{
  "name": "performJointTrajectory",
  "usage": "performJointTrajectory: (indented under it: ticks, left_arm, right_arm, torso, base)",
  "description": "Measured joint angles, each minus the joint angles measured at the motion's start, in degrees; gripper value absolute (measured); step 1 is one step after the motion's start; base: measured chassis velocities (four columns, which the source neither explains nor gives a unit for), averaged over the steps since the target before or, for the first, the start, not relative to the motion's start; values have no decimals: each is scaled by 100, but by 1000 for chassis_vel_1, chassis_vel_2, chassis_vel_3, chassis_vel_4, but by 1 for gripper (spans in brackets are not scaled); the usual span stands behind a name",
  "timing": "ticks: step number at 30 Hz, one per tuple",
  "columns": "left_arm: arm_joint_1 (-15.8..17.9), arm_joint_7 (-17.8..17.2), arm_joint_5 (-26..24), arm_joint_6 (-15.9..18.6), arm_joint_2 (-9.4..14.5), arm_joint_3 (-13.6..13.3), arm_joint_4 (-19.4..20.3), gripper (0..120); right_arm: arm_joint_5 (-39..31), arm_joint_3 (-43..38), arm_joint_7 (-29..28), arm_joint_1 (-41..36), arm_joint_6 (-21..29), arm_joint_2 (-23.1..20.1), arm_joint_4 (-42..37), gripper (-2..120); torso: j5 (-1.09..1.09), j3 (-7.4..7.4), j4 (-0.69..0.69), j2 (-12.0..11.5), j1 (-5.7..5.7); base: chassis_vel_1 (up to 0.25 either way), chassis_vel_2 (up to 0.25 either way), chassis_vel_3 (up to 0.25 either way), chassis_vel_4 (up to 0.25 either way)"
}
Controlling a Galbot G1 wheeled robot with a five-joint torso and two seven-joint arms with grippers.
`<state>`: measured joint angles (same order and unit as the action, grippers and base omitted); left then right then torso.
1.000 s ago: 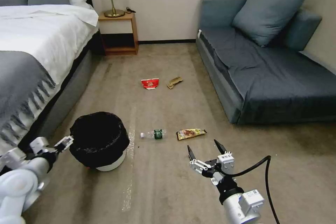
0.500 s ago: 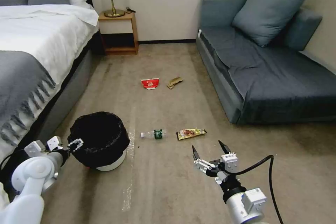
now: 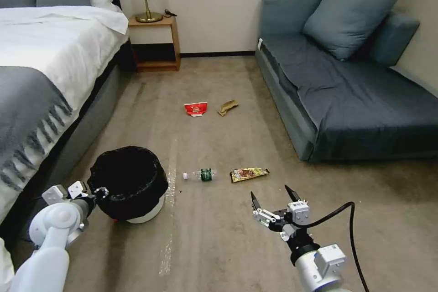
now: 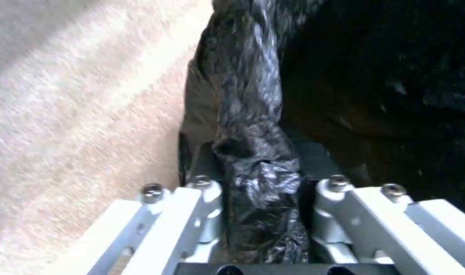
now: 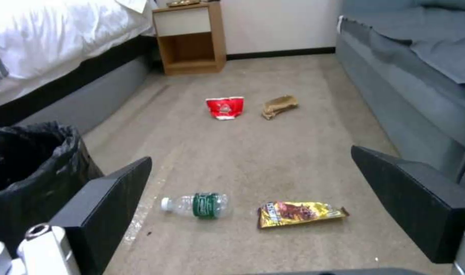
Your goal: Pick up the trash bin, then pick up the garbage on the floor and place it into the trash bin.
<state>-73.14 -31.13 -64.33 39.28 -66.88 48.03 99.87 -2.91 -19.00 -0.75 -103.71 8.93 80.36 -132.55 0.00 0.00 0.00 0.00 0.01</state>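
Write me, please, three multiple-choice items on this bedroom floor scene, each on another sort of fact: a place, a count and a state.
1. Where does the bottle lie?
A. Between the trash bin and the yellow-brown wrapper
B. On the sofa
C. Inside the bin

2. How many litter items lie on the floor?
A. Two
B. Four
C. Six

3. How do the left gripper jaws stand?
A. Spread wide, away from the bin
B. Closed on the bin's bagged rim
C. Closed on the bottle

Answers:
1 A: the head view shows the bottle on the carpet with the bin on one side and the wrapper on the other.
2 B: bottle, wrapper, red-and-white bag and tan scrap.
3 B: the left wrist view shows black bag bunched between the fingers; the right gripper hangs open above the carpet.
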Motion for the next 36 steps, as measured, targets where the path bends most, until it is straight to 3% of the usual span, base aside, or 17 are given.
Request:
performJointTrajectory:
  ticks: [3, 10, 18, 20, 22, 23, 25, 30, 36]
  left_arm:
    - [-125, 33, 149, -82, -6, 48, 128, 8]
    - [-431, 64, 382, -206, -101, 165, 563, 7]
    - [-1127, 58, 1448, -587, -387, 295, 1705, 7]
    - [-1262, -4, 1633, -637, -452, 312, 1916, 7]
    - [-1526, -151, 1939, -720, -601, 326, 2408, 7]
    - [-1526, -151, 1939, -720, -601, 326, 2408, 7]
    - [-1730, -215, 2391, -941, -736, 284, 2710, 7]
    - [-1958, -219, 3150, -1353, -892, 204, 2802, 7]
    - [-2135, -98, 3625, -1672, -911, 196, 2713, 7]
  right_arm:
    - [-52, -12, -5, 11, 0, -15, -5, 100]
    - [-74, 10, -12, -26, -16, -57, -40, 100]
    - [-290, 158, -22, -115, -154, -64, -130, 100]
    - [-305, 170, -22, -120, -171, -68, -130, 100]
    - [-316, 184, -55, -119, -182, -82, -122, 100]
    - [-316, 184, -55, -119, -182, -82, -122, 100]
    - [-335, 189, -92, -116, -165, -94, -102, 100]
    - [-355, 223, -130, -121, -102, -110, -58, 100]
    - [-361, 241, -137, -122, -114, -109, 11, 100]
  torso:
    - [0, 0, 0, 0, 0]
    - [0, 0, 1, 0, 0]
    - [0, 0, 0, 1, 0]
    - [0, 0, 0, 1, 0]
    - [1, 0, 1, 1, -1]
    - [1, 0, 1, 1, -1]
    - [1, -1, 0, 1, 0]
    - [0, 0, 0, 1, -1]
    - [0, 0, 0, 1, -1]
  base:
    - [0, 0, 0, 0]
    - [0, 0, 0, 0]
    - [0, 0, 0, 0]
    - [0, 0, 0, 0]
    - [0, 0, 0, 0]
    - [0, 0, 0, 0]
    - [0, 0, 0, 0]
    - [0, 0, 0, 0]
    - [0, 0, 0, 0]
